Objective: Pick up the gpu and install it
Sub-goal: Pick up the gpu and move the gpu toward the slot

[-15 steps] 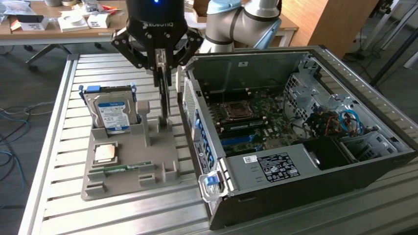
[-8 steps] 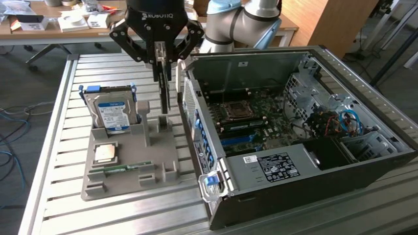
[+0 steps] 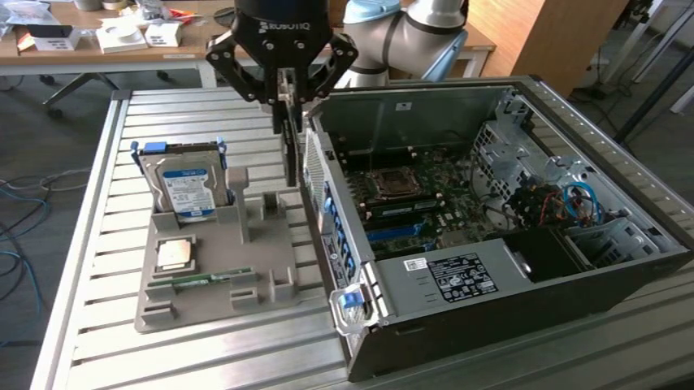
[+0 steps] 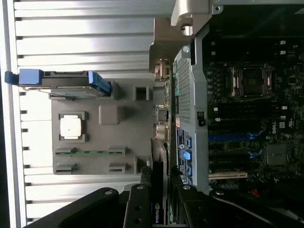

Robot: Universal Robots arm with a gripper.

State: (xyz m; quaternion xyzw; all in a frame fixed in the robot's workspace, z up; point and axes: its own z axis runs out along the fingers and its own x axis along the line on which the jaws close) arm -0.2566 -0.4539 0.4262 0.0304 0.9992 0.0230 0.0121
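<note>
Between tray (image 3: 206, 313) and case (image 3: 521, 333), the tool (image 3: 285, 110) holds the gpu (image 3: 291, 158).

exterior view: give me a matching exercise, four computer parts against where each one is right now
Things:
1 gpu
2 hard drive
3 cpu chip
4 memory stick

Places:
a standing on edge in the grey tray, blue rails on its sides
b lying in a narrow slot of the tray
c held on edge by the pincer, beside the open computer case
d lying flat in a square pocket of the tray

Pairs: 1-c, 2-a, 3-d, 4-b
</note>
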